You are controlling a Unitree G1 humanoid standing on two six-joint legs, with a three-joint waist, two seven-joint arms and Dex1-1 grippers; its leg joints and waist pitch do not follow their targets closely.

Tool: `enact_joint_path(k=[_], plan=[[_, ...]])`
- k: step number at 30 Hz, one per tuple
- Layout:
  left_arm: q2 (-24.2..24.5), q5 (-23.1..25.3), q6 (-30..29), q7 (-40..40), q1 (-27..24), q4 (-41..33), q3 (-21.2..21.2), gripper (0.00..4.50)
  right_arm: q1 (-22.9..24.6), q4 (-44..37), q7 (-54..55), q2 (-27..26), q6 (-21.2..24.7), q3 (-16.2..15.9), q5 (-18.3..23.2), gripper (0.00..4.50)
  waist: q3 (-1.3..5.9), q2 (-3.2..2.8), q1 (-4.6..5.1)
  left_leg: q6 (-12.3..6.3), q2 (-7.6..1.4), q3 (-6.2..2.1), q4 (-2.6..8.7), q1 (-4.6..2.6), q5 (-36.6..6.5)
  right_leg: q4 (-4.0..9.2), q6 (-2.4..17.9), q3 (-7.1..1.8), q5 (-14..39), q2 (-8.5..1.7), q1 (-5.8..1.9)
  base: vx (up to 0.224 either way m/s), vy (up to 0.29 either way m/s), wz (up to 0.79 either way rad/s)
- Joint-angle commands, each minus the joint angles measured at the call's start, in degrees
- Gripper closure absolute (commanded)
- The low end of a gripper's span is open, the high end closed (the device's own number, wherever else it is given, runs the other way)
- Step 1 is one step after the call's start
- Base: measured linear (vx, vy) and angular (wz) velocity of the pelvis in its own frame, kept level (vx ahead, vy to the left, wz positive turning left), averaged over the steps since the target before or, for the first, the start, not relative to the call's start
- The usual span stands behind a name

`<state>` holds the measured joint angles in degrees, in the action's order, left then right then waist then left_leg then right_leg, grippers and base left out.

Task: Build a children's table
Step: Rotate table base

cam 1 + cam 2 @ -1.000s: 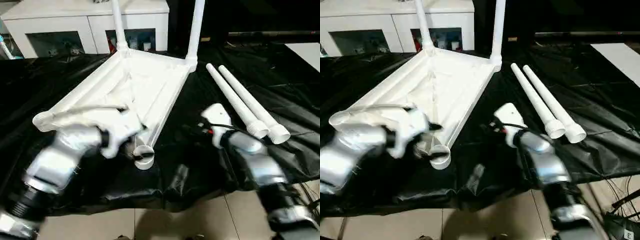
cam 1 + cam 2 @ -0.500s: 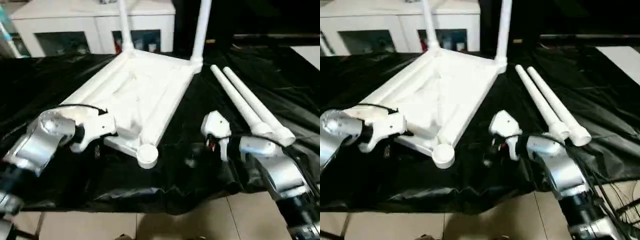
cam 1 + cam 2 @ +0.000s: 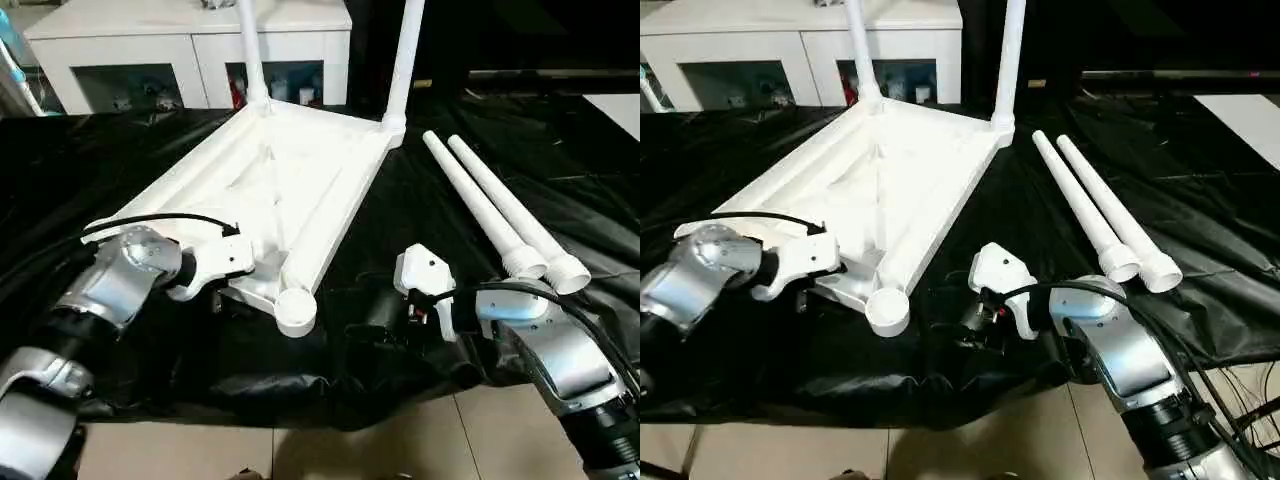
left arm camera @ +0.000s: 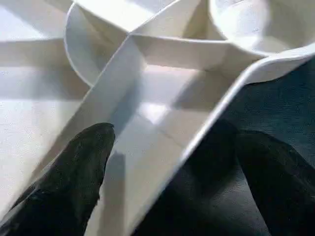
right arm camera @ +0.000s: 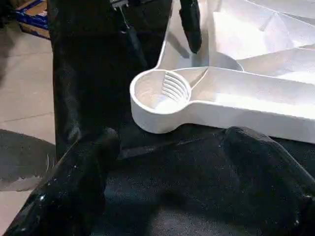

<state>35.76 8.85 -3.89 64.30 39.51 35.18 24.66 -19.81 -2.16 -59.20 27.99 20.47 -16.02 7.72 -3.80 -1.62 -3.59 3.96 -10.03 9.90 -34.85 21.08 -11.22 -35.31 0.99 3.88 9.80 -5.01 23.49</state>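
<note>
The children's table top lies upside down on the black-covered work table. Two white legs stand in its far corner sockets. Beside it on the right lie two loose legs. The near corner socket is empty, and its inner ribs show. My left gripper is open at the top's near rim, one finger over the inside and the other over the black cover. My right gripper is open and low over the cover, just right of that socket, holding nothing.
A white glass-door cabinet stands behind the work table. The black cover hangs over the table's near edge, with tiled floor below. A black cable loops over my left wrist.
The view has shifted. My left arm has swung down to the top's near rim. My right gripper has moved closer to the near corner socket.
</note>
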Motion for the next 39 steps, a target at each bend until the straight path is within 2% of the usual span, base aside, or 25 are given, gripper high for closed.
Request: enact_joint_path(k=[1,2,7,9,18,23,28,30,32,39], plan=[[0.0,0.9,1.1,-0.6,1.4,1.5,0.2,0.23,-0.3,-1.6,0.0,0.4,0.6,0.1,0.2,0.61,4.62,-0.08,-0.46,-2.26,-2.54,-1.00,4.13,-0.19,-9.4,3.66,13.2,-2.74,9.6,-3.42,-3.69,0.000,0.000,0.00],[0.0,0.9,1.1,-0.6,1.4,1.5,0.2,0.54,-0.3,-1.6,0.0,0.4,0.6,0.1,0.2,0.61,4.67,-0.09,-0.51,-2.39,-2.54,-0.95,4.07,-0.25,-9.1,3.61,13.3,-2.75,9.0,-3.42,-3.64,0.000,0.000,0.00],[-1.6,1.8,3.4,-0.8,3.4,6.0,0.5,0.79,-0.2,-2.0,0.1,0.6,1.2,-0.5,0.2,0.61,4.72,-0.14,-0.79,-2.75,-2.58,-0.96,3.98,-0.27,-8.5,3.47,13.8,-2.70,7.6,-3.43,-3.67,0.000,0.000,0.00],[-2.1,2.1,4.6,0.0,4.2,8.0,0.5,1.03,-0.1,-2.3,0.0,0.6,1.3,-0.6,0.4,0.61,4.74,-0.25,-1.01,-2.67,-2.58,-0.97,3.98,-0.26,-8.5,3.46,14.0,-2.72,7.2,-3.47,-3.71,0.000,0.000,0.00],[-2.6,2.0,4.5,2.1,5.1,10.1,0.3,1.59,0.4,-2.8,-1.0,0.8,1.3,-0.6,1.4,0.61,4.73,-0.39,-1.76,-2.27,-2.76,-0.96,4.07,-0.49,-9.2,3.35,14.3,-2.75,6.8,-3.53,-3.61,0.000,0.000,0.00],[-2.9,2.2,5.3,2.5,5.4,11.4,0.0,2.03,0.5,-2.6,-0.8,0.7,1.3,-0.6,1.3,0.61,4.72,-0.40,-1.77,-1.81,-2.71,-1.04,4.13,-0.40,-9.6,3.41,14.2,-2.73,7.2,-3.60,-3.72,0.000,0.000,0.00],[-3.5,2.2,5.5,2.5,5.3,11.8,-0.2,2.47,0.4,-2.3,-0.1,0.5,0.9,-0.8,1.0,0.61,4.76,-0.40,-1.77,-2.12,-2.73,-1.04,4.07,-0.35,-8.8,3.26,14.5,-2.68,6.0,-3.59,-3.75,0.000,0.000,0.00],[-3.6,2.1,5.3,2.6,5.2,11.7,-0.3,2.53,0.4,-2.4,-0.1,0.5,1.0,-0.8,1.0,0.61,4.77,-0.35,-1.74,-2.02,-2.76,-1.05,4.11,-0.38,-9.0,3.33,14.4,-2.70,6.4,-3.63,-3.78,0.000,0.000,0.00],[-3.6,1.8,5.1,2.9,4.9,11.2,-0.4,2.79,0.4,-2.5,0.0,0.5,1.1,-0.8,1.0,0.61,4.76,-0.38,-1.73,-1.98,-2.77,-1.04,4.09,-0.40,-9.0,3.31,14.5,-2.72,6.3,-3.63,-3.76,0.000,0.000,0.00],[-3.6,-4.0,-1.3,6.9,1.1,2.3,-3.6,3.15,0.5,-1.7,1.6,-0.3,0.5,-0.9,0.3,0.61,4.71,-0.32,-1.63,-2.32,-2.78,-0.95,4.08,-0.33,-8.5,3.24,15.1,-2.71,6.1,-3.61,-3.73,0.000,0.000,0.00]])
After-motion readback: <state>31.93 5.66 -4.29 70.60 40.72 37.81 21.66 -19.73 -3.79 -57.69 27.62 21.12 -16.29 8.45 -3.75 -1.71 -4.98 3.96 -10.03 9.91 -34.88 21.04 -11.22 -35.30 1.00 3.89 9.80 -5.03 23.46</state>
